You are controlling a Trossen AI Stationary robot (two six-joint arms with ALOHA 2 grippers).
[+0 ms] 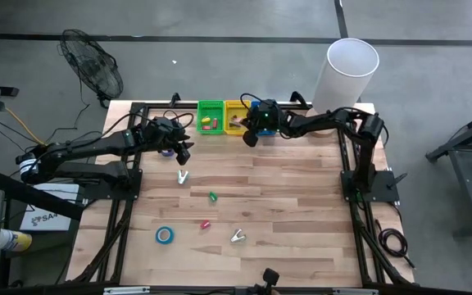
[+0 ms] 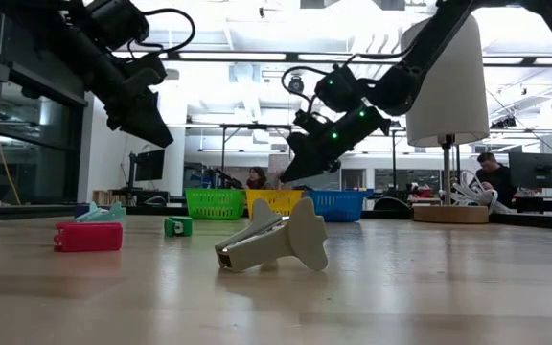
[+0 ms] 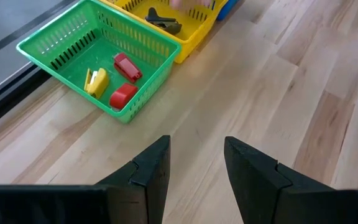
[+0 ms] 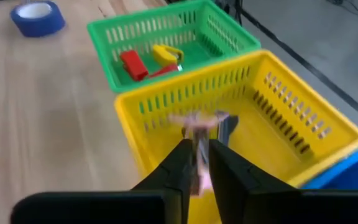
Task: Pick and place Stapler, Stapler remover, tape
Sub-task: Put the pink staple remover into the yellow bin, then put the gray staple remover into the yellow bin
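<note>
My right gripper (image 4: 197, 148) hovers over the yellow basket (image 4: 291, 118), shut on a small pink and silvery stapler remover (image 4: 199, 122); in the high view it is at the basket's near edge (image 1: 251, 137). My left gripper (image 3: 196, 149) is open and empty above bare table just near the green basket (image 3: 73, 37), which holds a yellow stapler (image 3: 96, 81) and two red ones (image 3: 127, 66). A blue tape roll (image 1: 165, 235), a green stapler (image 1: 212, 197), a red stapler (image 1: 206, 223) and two silvery claw pieces (image 1: 183, 176) lie flat on the table. My right gripper pinches the stapler remover between its two fingers (image 4: 180, 163), coming from above and slanting toward the left. The piece sticks out past the fingertips (image 4: 197, 127), lifted clear over the inside of the yellow basket. It is blurred, so which part is gripped I cannot tell.
A blue basket (image 1: 266, 111) stands right of the yellow one along the far edge. A white cylinder (image 1: 347, 74) rises at the far right corner. Another tape roll (image 4: 38, 17) lies near the left gripper. A dark stapler remover (image 3: 164, 23) lies in the yellow basket.
</note>
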